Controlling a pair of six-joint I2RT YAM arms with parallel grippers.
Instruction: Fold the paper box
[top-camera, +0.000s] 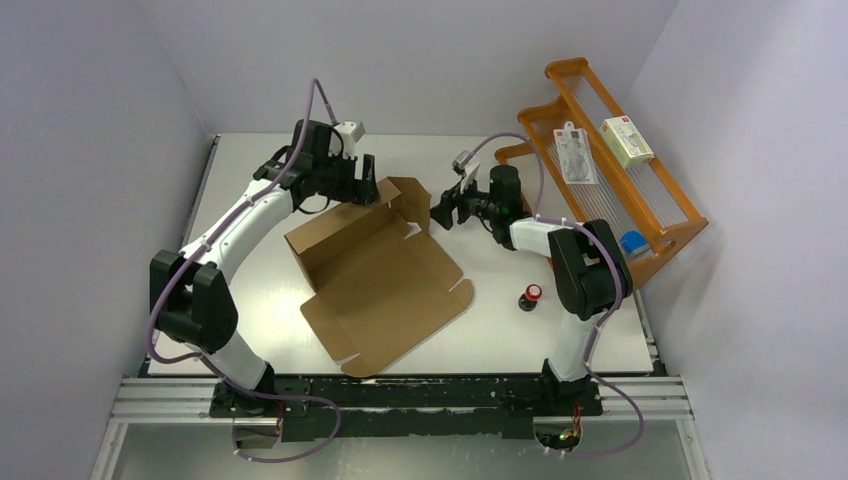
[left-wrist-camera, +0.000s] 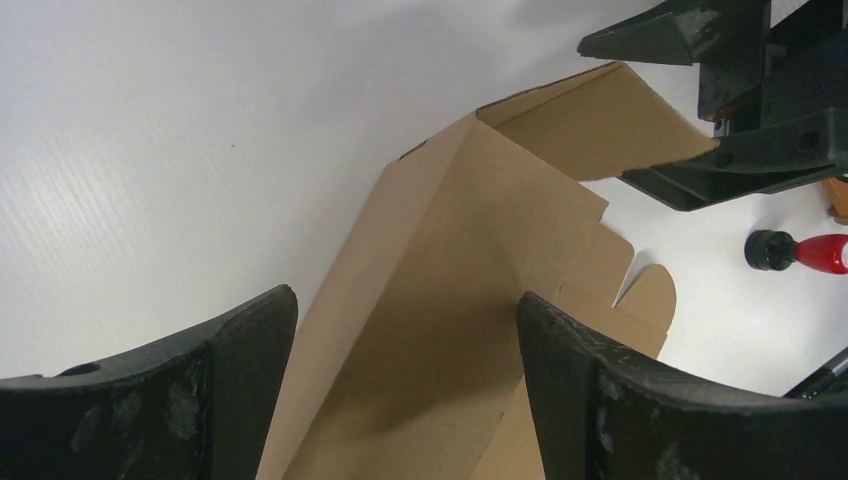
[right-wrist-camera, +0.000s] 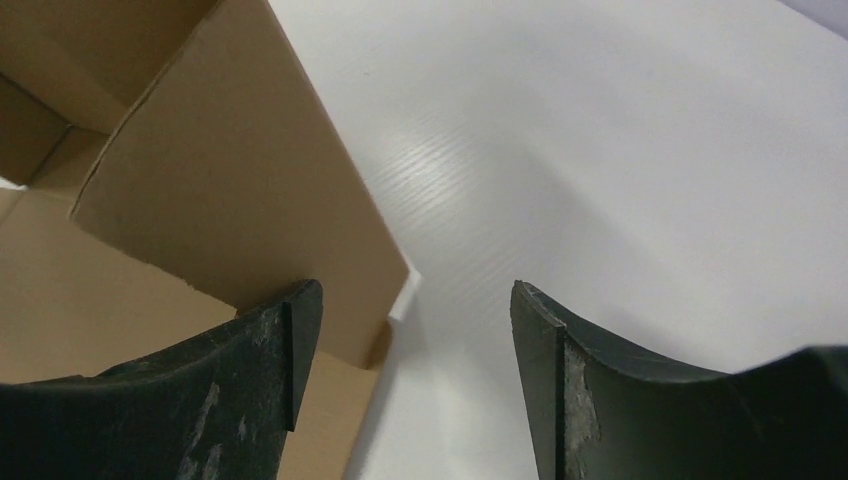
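paper box (top-camera: 385, 280) open, long axis seemingly diagonal

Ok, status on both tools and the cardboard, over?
Left tool open over the far wall. Right tool open at the raised end flap. Brown cardboard mailer box half-formed, near panel flat. Small red-and-black bottle right of it, apart.

The white table (top-camera: 560, 330) carries the paper box (top-camera: 385, 275) at its middle, turned at an angle, with the broad near panel and its flaps flat on the surface and the far walls folded up. To the right of the box, apart from it, sits a small black bottle with a red cap (top-camera: 530, 296). An orange rack (top-camera: 570, 68) stands along the table's far right edge, with a small blue thing (top-camera: 632, 241) just beside its near end.
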